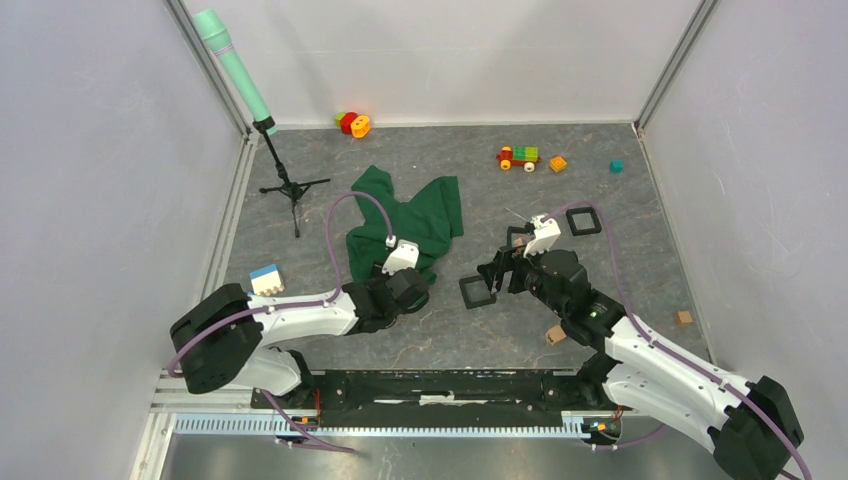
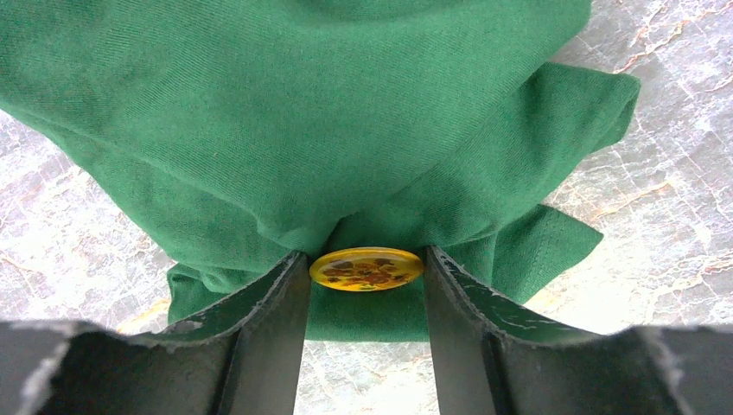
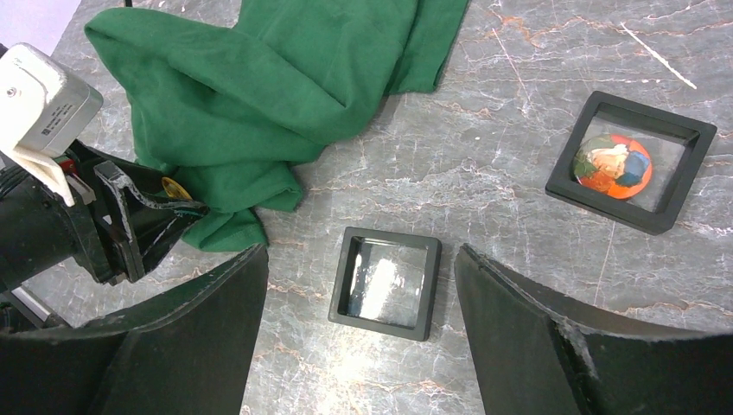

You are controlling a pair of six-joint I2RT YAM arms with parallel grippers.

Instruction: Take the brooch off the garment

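Left pincer (image 2: 366, 255): dark fingers (image 2: 285, 294) clenched on the brooch (image 2: 366, 269), one finger touching each side of its rim. The brooch is a small yellow disc with a mottled brown pattern, lying flat, at the near edge of the garment (image 2: 346, 112).

Garment: green cloth, crumpled and folded over itself, bunched just behind and beneath the brooch. It lies on the grey marbled tabletop (image 2: 674, 216). In the top view it spreads away from the left pincer (image 1: 408, 287) toward the back wall.

Right pincer (image 3: 359, 346): released, fingers (image 3: 216, 328) wide apart, held over an empty black square frame (image 3: 385, 281) that shows between them, not touching it. The same view shows the brooch (image 3: 175, 188) as a yellow speck in the left pincer, at the cloth's lower edge.

Second black square frame (image 3: 631, 160): near the first, holding a round multicoloured badge (image 3: 612, 166).

Third black square frame (image 1: 583, 221): empty, beyond the right pincer (image 1: 497, 272).

Outlying items:
- Toy train (image 1: 518, 157), orange block (image 1: 557, 164) and teal cube (image 1: 616, 166), near the back wall.
- Red and orange rings (image 1: 353, 123), at the back wall.
- Mint-green tube on a black tripod (image 1: 290, 185), in the left rear corner.
- Blue-and-white block (image 1: 266, 278), beside the left arm.
- Two wooden cubes (image 1: 555, 335), by the right arm.
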